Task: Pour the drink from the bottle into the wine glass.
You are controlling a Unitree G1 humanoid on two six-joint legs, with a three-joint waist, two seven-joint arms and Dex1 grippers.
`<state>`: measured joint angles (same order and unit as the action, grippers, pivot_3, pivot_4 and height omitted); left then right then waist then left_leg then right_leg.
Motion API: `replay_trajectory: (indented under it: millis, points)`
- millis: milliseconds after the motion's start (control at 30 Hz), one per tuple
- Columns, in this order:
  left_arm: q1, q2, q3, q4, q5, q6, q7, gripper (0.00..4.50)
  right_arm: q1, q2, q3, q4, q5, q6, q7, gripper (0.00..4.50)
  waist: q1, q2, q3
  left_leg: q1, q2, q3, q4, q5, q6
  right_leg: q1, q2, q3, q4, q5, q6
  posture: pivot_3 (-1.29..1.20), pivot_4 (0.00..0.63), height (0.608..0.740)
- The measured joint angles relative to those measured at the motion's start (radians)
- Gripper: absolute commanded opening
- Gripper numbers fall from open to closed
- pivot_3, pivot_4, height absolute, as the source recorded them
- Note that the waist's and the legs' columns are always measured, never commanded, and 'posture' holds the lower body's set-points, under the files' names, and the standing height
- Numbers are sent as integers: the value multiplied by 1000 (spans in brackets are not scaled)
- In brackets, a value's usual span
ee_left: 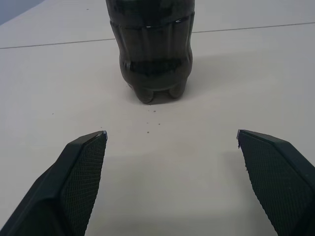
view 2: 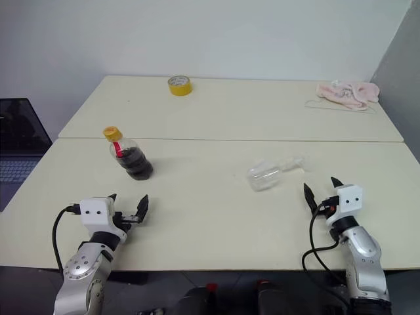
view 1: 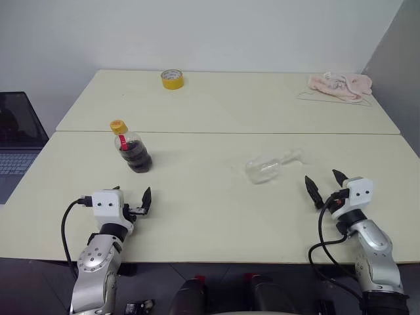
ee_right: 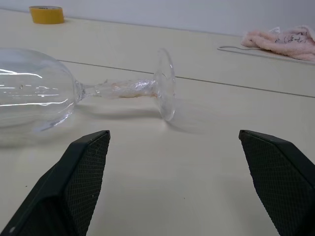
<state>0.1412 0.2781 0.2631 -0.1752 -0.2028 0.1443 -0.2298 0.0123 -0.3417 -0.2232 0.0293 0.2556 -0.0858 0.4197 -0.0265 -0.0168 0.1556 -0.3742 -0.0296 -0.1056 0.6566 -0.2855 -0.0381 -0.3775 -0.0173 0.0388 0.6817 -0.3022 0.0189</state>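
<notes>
Standing upright on the smooth cream table point(view 1: 210, 216): squat ribbed clear plastic bottle point(view 1: 133, 149), yellow-capped, holding dark cola-like drink point(ee_left: 150, 64). Lying tipped over nearby: clear stemmed wine glass point(view 1: 266, 168). In front of them, left gripper point(view 1: 131, 201) and right gripper point(view 1: 323, 184), mesh-textured black jaws spread wide, empty.

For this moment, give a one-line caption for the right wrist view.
Open right gripper faces the wine glass lying on its side, empty, on the table.
</notes>
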Motion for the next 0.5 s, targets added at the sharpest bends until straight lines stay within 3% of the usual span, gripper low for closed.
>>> replay_trajectory:
  millis: [500]
  points:
    - [1, 5, -17, 0, 18, -4, -7, 4462, 0, -5, 7, 16, -1, -18, 17, 4500, 0, 0, 0, 0, 0, 0, 0, 0, 0, 0, 0, 0, 0, 0, 0, 0, 150, 740]
